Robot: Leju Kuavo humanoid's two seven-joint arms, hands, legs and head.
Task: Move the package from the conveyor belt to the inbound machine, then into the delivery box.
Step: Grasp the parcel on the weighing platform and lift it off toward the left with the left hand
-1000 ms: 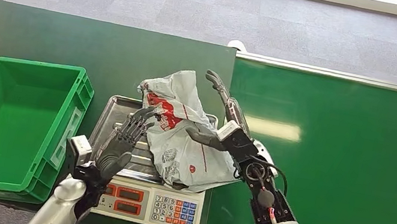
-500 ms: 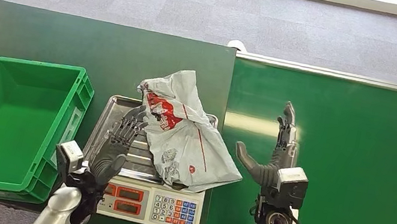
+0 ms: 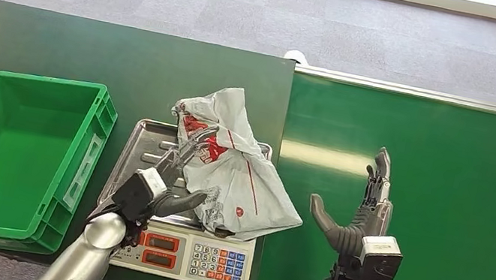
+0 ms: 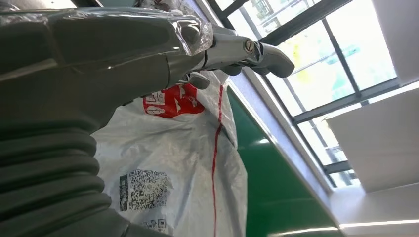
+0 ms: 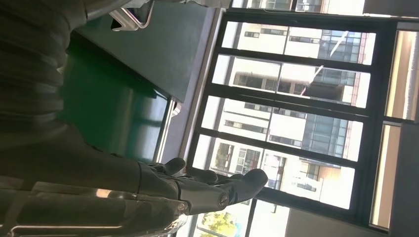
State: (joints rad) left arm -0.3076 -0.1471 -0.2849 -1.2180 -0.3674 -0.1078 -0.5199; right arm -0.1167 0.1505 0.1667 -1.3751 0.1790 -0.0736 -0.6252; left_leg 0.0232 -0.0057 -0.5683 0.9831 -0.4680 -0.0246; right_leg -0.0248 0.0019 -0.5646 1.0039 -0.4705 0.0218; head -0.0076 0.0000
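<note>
From the head view I see a crumpled grey-white plastic mailer bag with red printing (image 3: 232, 172) lying on the steel weighing tray of a white electronic scale with a keypad (image 3: 146, 142), which I take to be the inbound machine. Part of the bag overhangs the tray edge towards the green conveyor belt (image 3: 447, 204) on my right. An open green plastic crate (image 3: 8, 145), the delivery box, sits just beside the scale on my left, on a dark green table (image 3: 92, 53).

My left hand (image 3: 174, 177) is at the bag's near-left side, fingers spread against the film and thumb reaching over its left edge; I cannot tell whether it has taken hold. The left wrist view shows the same bag (image 4: 183, 163) close up, with a printed code square and a red stripe. My right hand (image 3: 358, 215) is open above the belt, apart from the bag, holding nothing.

I judge the bag light, soft and slippery. It will sag and fold when lifted, and its contents may shift. Thin film tears easily. The best hold looks like a bunched fold on the left side, pinched firmly rather than pressed flat.
</note>
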